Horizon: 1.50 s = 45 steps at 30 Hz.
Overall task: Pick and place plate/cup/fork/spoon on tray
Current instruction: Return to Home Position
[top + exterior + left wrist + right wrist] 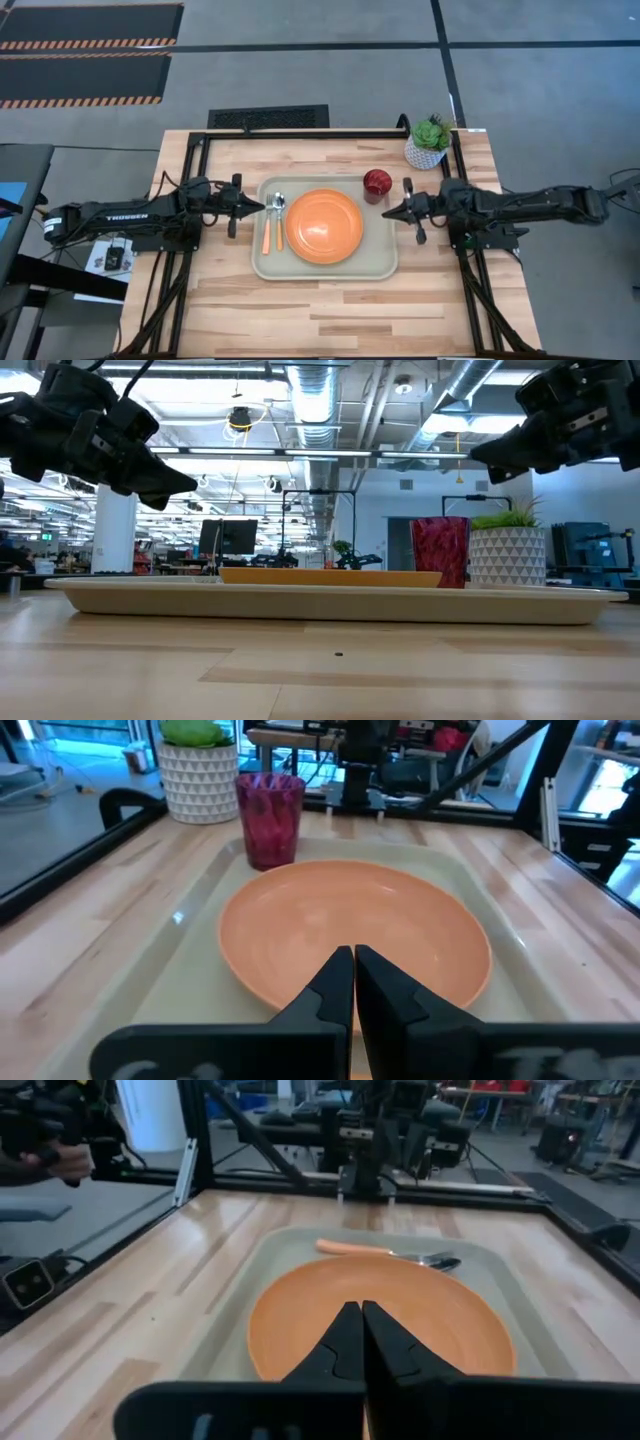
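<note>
The beige tray [385, 262] lies mid-table. On it rest the orange plate [325, 225], the orange-handled fork [266, 232] and spoon [279, 222] side by side along its left end, and the dark red cup [377, 185] upright in its far right corner. My left gripper [258, 207] is shut and hovers level over the tray's left edge, pointing at the plate [350, 935]. From the tray's right side, my right gripper [386, 212], also shut, points level at the plate [380, 1315]. In the low view both grippers [190, 485] [475, 455] hang well above the tray [330, 603].
A white pot with a green plant [428, 145] stands at the table's far right, just behind the cup. Black frame rails [200, 150] run along the table's edges. A person's hand [60, 1155] shows in the room beyond the table. Bare wood [330, 310] lies near the front edge.
</note>
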Available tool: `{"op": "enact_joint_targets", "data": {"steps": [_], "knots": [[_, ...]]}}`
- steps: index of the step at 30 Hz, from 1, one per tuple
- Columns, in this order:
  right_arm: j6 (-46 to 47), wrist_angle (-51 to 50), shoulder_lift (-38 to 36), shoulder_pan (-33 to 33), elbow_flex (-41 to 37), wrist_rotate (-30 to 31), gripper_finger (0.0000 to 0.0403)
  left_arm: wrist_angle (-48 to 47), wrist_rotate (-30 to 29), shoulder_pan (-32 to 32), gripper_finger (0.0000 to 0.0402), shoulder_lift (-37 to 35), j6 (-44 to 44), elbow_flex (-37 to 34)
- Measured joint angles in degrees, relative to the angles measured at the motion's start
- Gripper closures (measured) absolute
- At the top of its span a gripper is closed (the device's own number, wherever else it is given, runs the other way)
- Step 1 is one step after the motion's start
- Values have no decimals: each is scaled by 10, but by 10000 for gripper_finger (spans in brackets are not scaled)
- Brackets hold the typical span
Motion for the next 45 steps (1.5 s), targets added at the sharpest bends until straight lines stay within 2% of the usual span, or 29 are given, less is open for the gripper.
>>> {"op": "enact_joint_targets", "data": {"steps": [5, 10, 20, 22, 27, 33, 37, 39, 45], "knots": [[-3, 20, -20, -21, -16, -4, 398, 0, 7, 1, 401, -1, 7, 0], [17, 88, -64, -42, -84, -18, 398, -6, 30, 0, 401, -26, 7, 0], [29, -34, -173, -55, -87, -16, 398, -55, 1, 1, 401, -93, 16, -5], [27, -57, -193, -55, -87, -11, 399, -33, -1, 1, 401, -112, 3, -27], [19, -100, -244, -55, -87, 16, 399, -70, -14, 1, 401, -165, -15, -29], [-2, -134, -312, -57, -88, 24, 399, -125, -34, 1, 401, -253, -23, -29], [4, -161, -366, -62, -88, 37, 399, -172, -72, 1, 401, -327, -45, -30], [3, -161, -365, -61, -88, 35, 399, -172, -80, 1, 401, -353, -45, -30], [26, -145, -366, -59, -88, 47, 398, -174, -91, 0, 401, -344, -63, -30]]}}
